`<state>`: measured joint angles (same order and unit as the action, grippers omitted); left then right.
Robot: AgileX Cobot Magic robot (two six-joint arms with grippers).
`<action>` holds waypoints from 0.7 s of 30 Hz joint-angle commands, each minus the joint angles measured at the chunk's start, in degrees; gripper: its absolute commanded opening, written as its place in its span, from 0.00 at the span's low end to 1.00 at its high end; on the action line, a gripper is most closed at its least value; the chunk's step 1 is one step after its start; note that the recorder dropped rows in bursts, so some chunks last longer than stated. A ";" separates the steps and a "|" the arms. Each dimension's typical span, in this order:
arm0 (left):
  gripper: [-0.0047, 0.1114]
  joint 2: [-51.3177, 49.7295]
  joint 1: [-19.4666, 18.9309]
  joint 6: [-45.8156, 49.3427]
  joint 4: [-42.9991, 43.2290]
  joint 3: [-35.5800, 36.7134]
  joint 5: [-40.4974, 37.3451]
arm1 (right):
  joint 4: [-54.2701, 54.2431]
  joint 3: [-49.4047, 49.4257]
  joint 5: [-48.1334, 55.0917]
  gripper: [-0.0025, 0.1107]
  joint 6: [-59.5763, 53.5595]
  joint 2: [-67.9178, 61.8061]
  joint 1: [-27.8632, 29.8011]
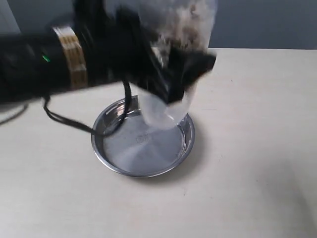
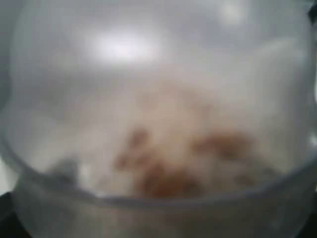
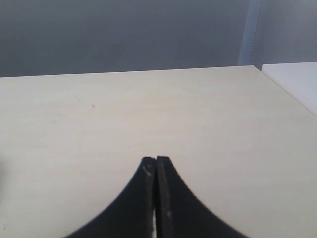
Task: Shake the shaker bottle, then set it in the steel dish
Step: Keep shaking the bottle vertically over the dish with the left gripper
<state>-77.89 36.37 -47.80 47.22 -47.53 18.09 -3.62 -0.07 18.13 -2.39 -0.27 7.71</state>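
The shaker bottle (image 1: 171, 54) is held in the air above the steel dish (image 1: 111, 161), blurred by motion, with brown pellets showing through its clear wall. My left gripper (image 1: 171, 84) is shut on it about the middle, its black fingers wrapped round the body. In the left wrist view the shaker bottle (image 2: 158, 124) fills nearly the whole picture and hides most of the fingers. The steel dish sits on the table below, holding nothing. My right gripper (image 3: 156, 159) is shut on nothing over bare table, and is out of the exterior view.
A black cable (image 1: 69, 121) droops from the left arm to the dish's left rim. The pale table (image 1: 257, 148) spreads to the right of the dish, with a grey wall (image 3: 124, 34) behind and a table corner (image 3: 255, 67) far off.
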 commanded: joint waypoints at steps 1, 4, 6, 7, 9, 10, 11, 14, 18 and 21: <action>0.04 4.02 0.16 1.52 -0.66 -4.13 6.83 | 0.08 0.07 -0.67 0.01 -0.11 0.27 0.20; 0.04 3.50 0.31 0.27 0.14 -3.67 -0.92 | 0.08 0.07 -0.67 0.01 -0.11 0.27 0.20; 0.04 -0.69 0.31 0.41 -0.10 1.23 -4.95 | 0.08 0.07 -0.67 0.01 -0.11 0.27 0.20; 0.04 -3.63 -0.09 0.43 -0.10 3.85 -5.21 | 0.08 0.07 -0.67 0.01 -0.11 0.27 0.20; 0.04 -5.60 -0.83 -0.33 -0.10 4.74 -3.19 | 0.08 0.07 -0.67 0.01 -0.11 0.27 0.20; 0.04 -4.27 -0.83 -0.61 -0.10 3.86 -0.20 | 0.08 0.07 -0.67 0.01 -0.11 0.27 0.20; 0.04 -1.99 -0.83 -0.47 -0.10 2.39 3.69 | 0.08 0.07 -0.67 0.01 -0.11 0.27 0.20; 0.04 2.75 -0.83 2.86 -0.22 -2.53 5.84 | 0.08 0.07 -0.67 0.01 -0.11 0.27 0.20; 0.04 -4.92 -0.83 2.00 -1.05 4.05 0.90 | 0.08 0.07 -0.67 0.01 -0.11 0.27 0.20; 0.04 -8.64 -1.52 0.42 -4.27 5.32 5.55 | 0.08 0.07 -0.67 0.01 -0.11 0.27 0.20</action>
<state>-82.18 35.42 -45.92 45.29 -43.99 22.77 -3.62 -0.07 18.23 -2.39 -0.27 7.71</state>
